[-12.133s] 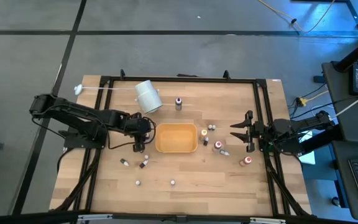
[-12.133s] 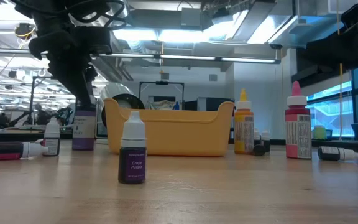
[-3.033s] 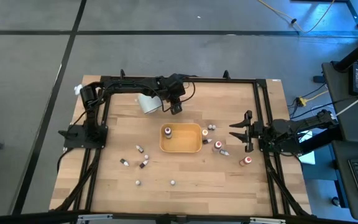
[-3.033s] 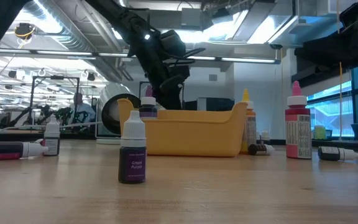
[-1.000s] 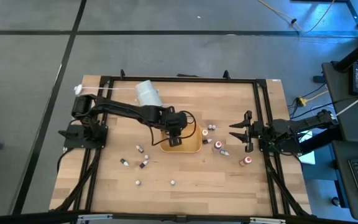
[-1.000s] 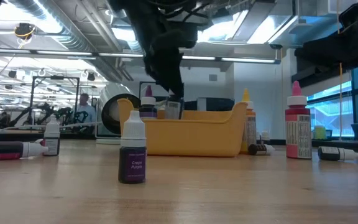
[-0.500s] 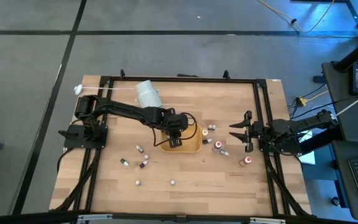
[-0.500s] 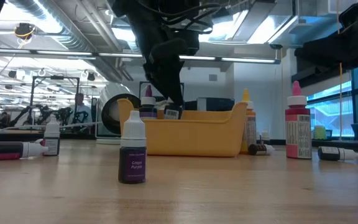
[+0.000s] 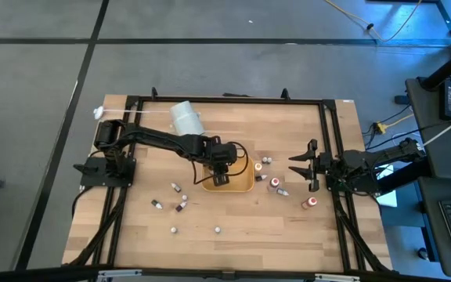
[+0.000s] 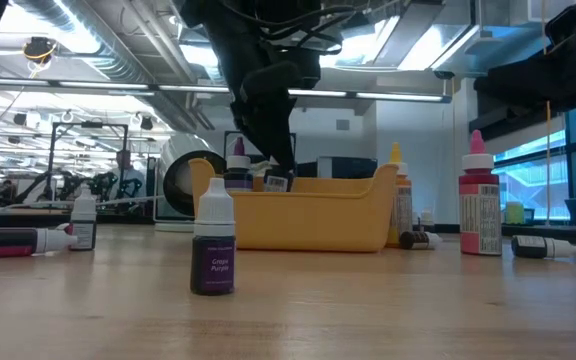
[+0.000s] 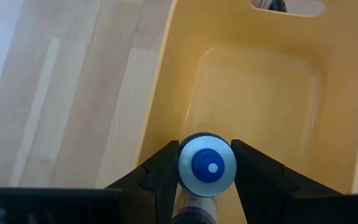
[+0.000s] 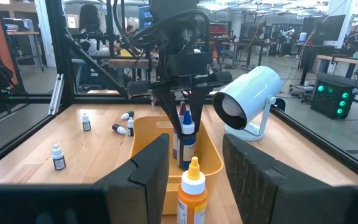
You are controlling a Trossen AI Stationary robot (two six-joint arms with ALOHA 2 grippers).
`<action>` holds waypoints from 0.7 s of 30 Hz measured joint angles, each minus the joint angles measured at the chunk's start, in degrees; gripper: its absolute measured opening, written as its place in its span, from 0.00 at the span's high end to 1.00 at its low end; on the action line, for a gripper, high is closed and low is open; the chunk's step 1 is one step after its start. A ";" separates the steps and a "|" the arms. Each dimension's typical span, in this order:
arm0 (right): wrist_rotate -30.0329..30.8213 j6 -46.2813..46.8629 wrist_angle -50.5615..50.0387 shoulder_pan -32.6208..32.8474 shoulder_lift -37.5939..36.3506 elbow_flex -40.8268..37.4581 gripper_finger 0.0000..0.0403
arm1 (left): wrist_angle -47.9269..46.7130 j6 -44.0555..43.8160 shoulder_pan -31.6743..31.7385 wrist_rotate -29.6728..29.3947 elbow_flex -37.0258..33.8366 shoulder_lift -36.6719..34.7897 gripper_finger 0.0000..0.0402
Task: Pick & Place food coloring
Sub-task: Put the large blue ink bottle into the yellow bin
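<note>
orange tray (image 9: 239, 182) sits directly under the left hand (image 11: 207, 167), whose fingers pinch a blue-capped food coloring bottle (image 11: 207, 165) upright inside it. letting go while it leans could topple it onto its neighbour. right hand (image 9: 302, 167) waits spread, well apart.

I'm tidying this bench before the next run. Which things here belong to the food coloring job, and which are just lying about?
Job:
- bottle between the left gripper's fingers, over the tray
- orange tray
- loose bottles on the table, e.g. purple one, pink one
- right gripper, waiting at the table's right

Lying about:
- white cylinder
</note>
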 joint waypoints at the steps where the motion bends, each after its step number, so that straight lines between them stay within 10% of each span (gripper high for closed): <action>1: 0.00 0.00 0.00 -0.02 -0.02 0.00 0.62 | -0.01 0.00 0.00 0.00 -0.02 0.00 0.66; 21: 0.00 0.00 0.00 -0.02 0.00 0.00 0.62 | -0.01 -0.17 0.00 1.30 -0.02 0.00 0.65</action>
